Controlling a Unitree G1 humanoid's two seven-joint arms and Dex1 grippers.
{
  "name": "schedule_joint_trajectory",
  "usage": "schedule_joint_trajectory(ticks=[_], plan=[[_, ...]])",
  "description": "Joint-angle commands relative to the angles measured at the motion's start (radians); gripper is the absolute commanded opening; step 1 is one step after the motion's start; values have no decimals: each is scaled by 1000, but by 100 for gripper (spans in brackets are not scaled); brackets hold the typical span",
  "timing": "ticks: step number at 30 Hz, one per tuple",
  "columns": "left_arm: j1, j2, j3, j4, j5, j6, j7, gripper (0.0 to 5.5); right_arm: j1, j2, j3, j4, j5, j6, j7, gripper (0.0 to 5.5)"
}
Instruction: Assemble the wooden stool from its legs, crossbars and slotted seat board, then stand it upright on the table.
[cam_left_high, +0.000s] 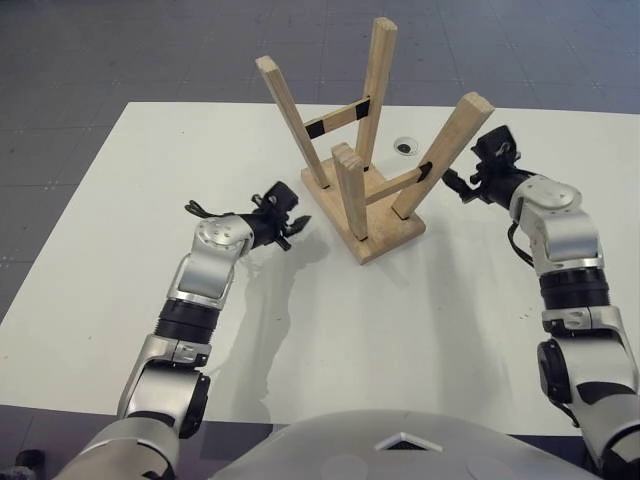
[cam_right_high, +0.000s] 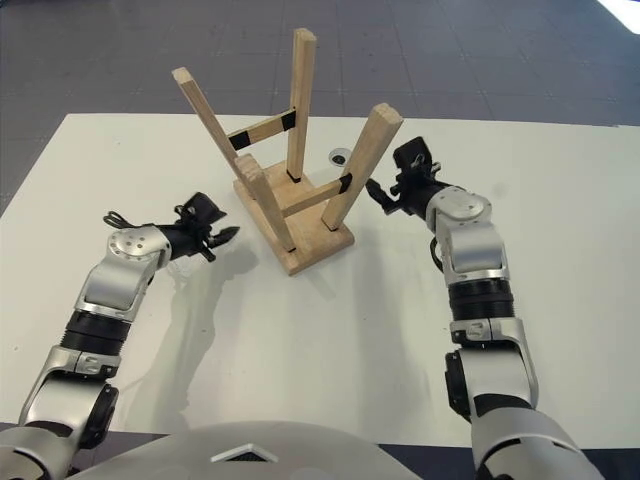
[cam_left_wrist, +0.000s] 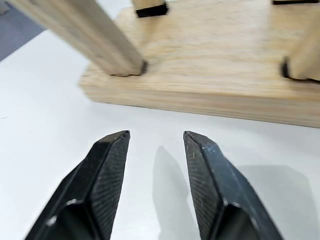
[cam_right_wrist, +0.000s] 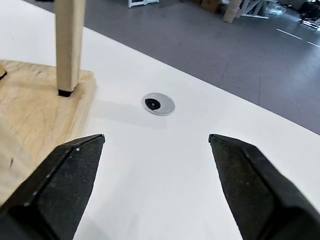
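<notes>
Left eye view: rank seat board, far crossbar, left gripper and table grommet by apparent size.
1. seat board: clearly largest.
2. left gripper: clearly bigger than the far crossbar.
3. far crossbar: thin.
4. table grommet: smallest.

Left arm (cam_left_high: 205, 270): comes into the head view at 7 o'clock, bent at the elbow, with the forearm running toward 1 o'clock.
Left wrist (cam_left_high: 255, 228): bent clearly away from the forearm, toward 3 o'clock.
Left gripper (cam_left_wrist: 156, 137): held low, pointing toward 2 o'clock; its two dark fingers (cam_left_wrist: 107, 175) stand a narrow gap apart with nothing between them.
Right arm (cam_left_high: 565, 260): rises from 5 o'clock, the forearm almost straight toward 12 o'clock.
Right wrist (cam_left_high: 510, 185): bent sharply inward, toward 9 o'clock.
Right gripper (cam_right_wrist: 156, 136): points toward 9 o'clock; its fingers (cam_right_wrist: 65, 175) are spread wide and hold nothing.
</notes>
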Motion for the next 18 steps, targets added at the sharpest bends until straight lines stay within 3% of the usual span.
schedule_joint_trajectory(ticks=[1,11,15,18], plan=[[-105,34,129,82,1,-45,143,201,66,-27,72,-201,7,57,73,386],[-150,55,220,251,8,-117,284,201,148,30,162,-697,225,281,183,386],[-118,92,216,269,25,-91,296,201,124,-55,108,-560,179,240,170,386],[-45,141,265,246,21,-13,317,201,92,-111,112,-299,83,125,143,386]])
